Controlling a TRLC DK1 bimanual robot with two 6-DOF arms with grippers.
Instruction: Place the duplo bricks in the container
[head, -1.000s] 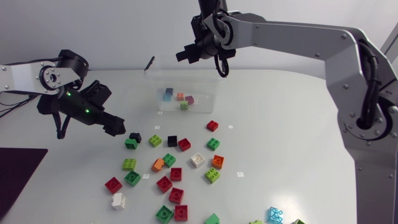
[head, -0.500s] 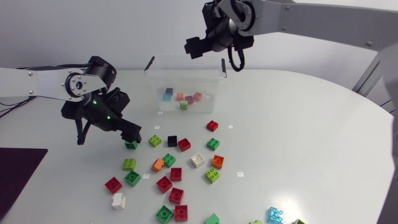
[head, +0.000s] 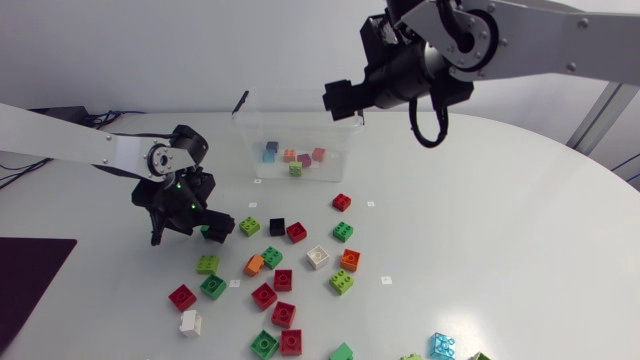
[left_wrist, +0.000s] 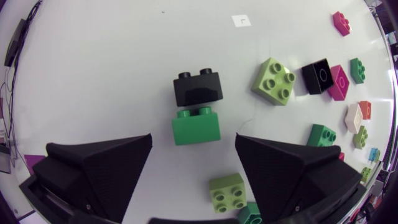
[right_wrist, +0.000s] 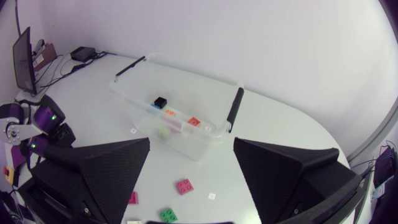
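Left gripper (left_wrist: 193, 139) is hanging spread around a green brick (left_wrist: 196, 126); right gripper (head: 342, 100), spread, is hovering at the container's (head: 243, 128) two o'clock.

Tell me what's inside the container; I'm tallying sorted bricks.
Small bricks lie on the container floor: blue, orange, purple, pink, green. From above, the right gripper covers the far right corner; the wrist view shows nothing there.
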